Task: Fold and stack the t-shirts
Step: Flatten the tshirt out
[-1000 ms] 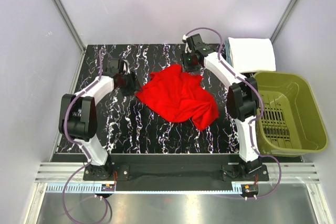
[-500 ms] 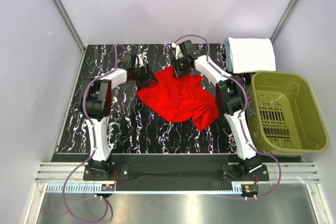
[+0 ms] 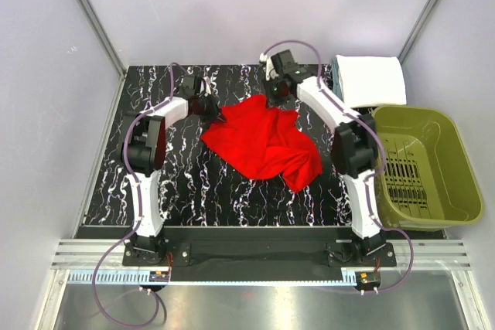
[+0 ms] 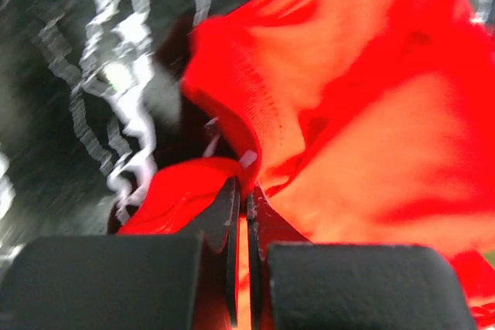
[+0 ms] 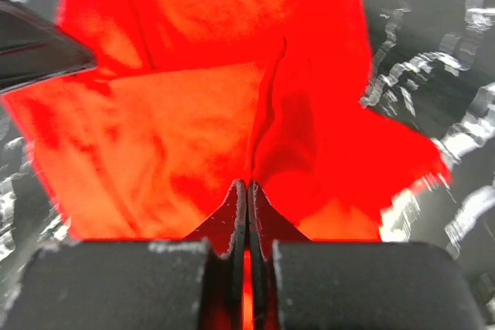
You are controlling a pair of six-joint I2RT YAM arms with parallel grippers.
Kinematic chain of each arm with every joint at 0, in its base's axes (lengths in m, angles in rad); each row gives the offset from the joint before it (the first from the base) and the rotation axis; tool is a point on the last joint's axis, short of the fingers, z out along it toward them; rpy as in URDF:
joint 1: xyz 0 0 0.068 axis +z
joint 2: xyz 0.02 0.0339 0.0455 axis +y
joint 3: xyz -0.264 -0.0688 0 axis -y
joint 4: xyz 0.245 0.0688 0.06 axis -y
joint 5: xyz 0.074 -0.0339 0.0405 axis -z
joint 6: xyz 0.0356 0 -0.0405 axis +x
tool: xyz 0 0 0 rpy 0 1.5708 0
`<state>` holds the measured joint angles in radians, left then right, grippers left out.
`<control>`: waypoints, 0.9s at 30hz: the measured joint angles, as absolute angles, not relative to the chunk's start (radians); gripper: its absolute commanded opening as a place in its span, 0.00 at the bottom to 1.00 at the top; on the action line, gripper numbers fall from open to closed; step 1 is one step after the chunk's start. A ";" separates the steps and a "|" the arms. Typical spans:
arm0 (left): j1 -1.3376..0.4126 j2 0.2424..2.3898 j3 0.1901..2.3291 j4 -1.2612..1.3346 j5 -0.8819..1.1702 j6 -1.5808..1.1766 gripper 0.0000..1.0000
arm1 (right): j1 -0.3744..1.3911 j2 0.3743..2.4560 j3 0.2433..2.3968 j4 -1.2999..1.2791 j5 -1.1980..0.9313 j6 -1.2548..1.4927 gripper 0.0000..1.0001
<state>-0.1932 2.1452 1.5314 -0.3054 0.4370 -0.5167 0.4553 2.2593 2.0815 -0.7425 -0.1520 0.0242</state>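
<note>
Left jaws are clamped shut on the left edge of the crumpled red t-shirt [image 3: 263,143] in the middle of the table [image 3: 186,183], and the right jaws are shut, empty, above its far edge. Both wrist views are blurred. Far right, a folded white t-shirt [image 3: 373,79] hides all but a pale blue sliver, behind the olive basket [image 3: 462,168].

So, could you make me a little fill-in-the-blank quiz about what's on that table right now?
The left gripper is shut on the crumpled ___ cloth t-shirt.
The olive-green plastic basket stands on the robot's ___ side.
The folded cloth stack beyond the basket is ___ on top.
Missing words: red, right, white.
</note>
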 measured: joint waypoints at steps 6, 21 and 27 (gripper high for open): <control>-0.191 2.049 1.439 -0.395 0.321 -0.564 0.00 | 0.456 1.895 1.802 -0.758 -0.090 0.102 0.00; -0.216 1.744 1.034 -0.374 0.286 -0.653 0.05 | 0.483 1.310 0.952 -0.752 -0.163 0.401 0.50; -0.225 1.689 1.008 -0.407 0.249 -0.632 0.59 | 0.480 1.344 1.135 -0.744 -0.130 0.373 0.55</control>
<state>-0.2249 1.6890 1.0080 -0.4072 0.2485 -0.6315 0.4797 1.3441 1.1355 -0.7444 -0.1299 0.3725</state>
